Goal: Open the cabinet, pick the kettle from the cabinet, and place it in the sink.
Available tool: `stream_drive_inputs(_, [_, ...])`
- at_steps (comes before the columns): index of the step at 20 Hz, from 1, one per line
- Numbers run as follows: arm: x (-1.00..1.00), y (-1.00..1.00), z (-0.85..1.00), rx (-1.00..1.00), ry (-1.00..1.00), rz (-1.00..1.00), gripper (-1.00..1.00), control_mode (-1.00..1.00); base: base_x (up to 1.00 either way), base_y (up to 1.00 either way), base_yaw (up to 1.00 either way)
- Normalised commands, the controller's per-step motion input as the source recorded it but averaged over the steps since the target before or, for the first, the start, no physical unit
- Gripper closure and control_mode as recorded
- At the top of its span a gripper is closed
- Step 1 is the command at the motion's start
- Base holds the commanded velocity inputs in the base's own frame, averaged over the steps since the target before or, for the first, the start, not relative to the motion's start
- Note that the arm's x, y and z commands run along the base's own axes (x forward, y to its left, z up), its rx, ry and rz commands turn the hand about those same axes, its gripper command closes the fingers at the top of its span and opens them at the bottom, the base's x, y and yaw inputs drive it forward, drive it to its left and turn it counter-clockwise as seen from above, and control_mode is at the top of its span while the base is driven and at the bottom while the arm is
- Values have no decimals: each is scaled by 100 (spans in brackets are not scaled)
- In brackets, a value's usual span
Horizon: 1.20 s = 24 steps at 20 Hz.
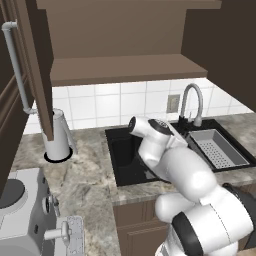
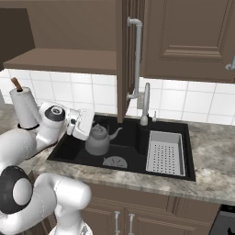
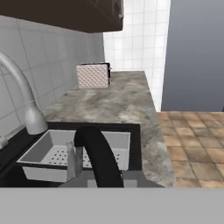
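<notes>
The kettle (image 2: 97,140) sits low in the sink (image 2: 64,149) at the basin's 9 o'clock end, the gripper (image 2: 87,125) clamped on its arched handle (image 3: 97,154) (placing is nearly done). Next, I'd judge, the jaws must part and the hand lift straight up. Grey marbled counter (image 1: 90,175), white tiles (image 2: 179,101), cabinet (image 1: 125,30) open above.

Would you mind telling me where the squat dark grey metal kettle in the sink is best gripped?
By its dark arched top handle, from above. The squat dark grey metal kettle stands upright in the black sink basin, so the arch is exposed, while the rounded body looks too wide.
</notes>
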Motion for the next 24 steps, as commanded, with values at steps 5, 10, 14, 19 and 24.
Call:
stream_drive_inputs(5, [18,-4,-12,0,6,0,100,-100,0,0,0])
stream_drive_inputs(10, [22,-3,-10,0,11,0,100,-100,0,0,0])
stream_drive_inputs(14, [19,-14,-11,0,7,4,100,-100,0,0,0])
stream_drive_inputs(19, [13,-21,-16,0,1,12,100,-100,0,0,0])
stream_drive_inputs(24, [14,-17,-19,0,0,12,100,-100,0,0,0])
